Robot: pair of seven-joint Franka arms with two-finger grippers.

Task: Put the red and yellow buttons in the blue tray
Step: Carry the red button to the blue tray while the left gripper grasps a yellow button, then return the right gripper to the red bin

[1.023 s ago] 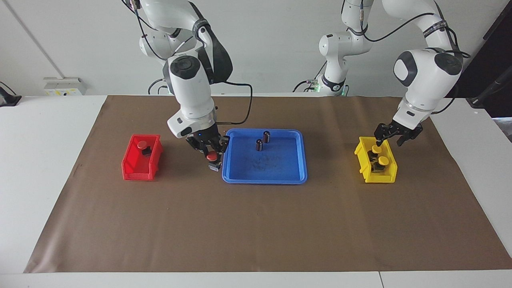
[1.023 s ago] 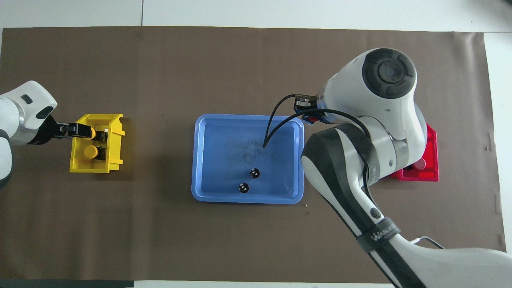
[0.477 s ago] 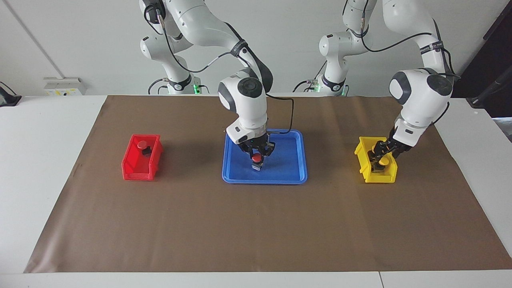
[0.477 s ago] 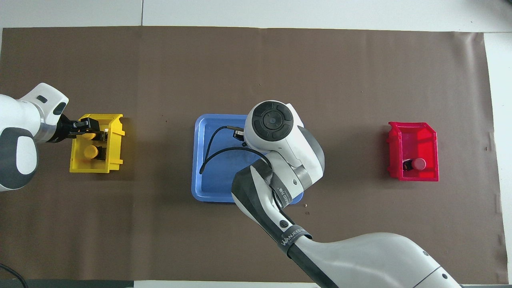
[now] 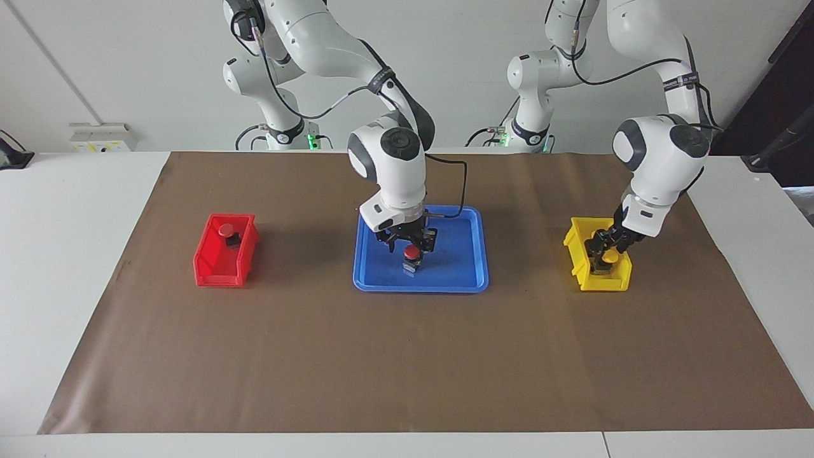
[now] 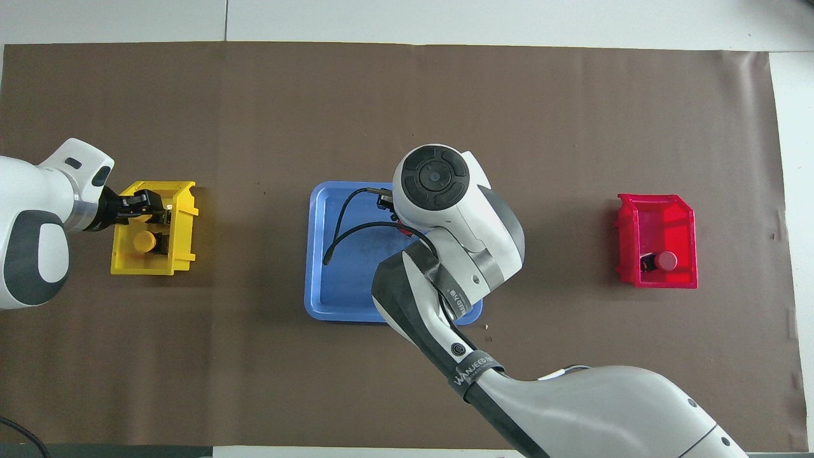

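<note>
Blue tray (image 5: 474, 267): red button (image 5: 412, 252) under right gripper (image 5: 410, 242), fingers apart. Yellow bin (image 5: 575, 245): left gripper (image 5: 601, 248), finger state unclear. Red bin (image 5: 213, 264): one red-capped button (image 5: 226, 230).

Brown mat (image 5: 407, 356) spread over white table (image 5: 70, 267), covering most of it. Small red bin (image 5: 224, 259) on mat toward right arm's end. Small yellow bin (image 5: 582, 262) on mat toward left arm's end. Both bins upright, well apart.

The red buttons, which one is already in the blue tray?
The red button under the right gripper stands in the blue tray. The other red button sits in the red bin.
</note>
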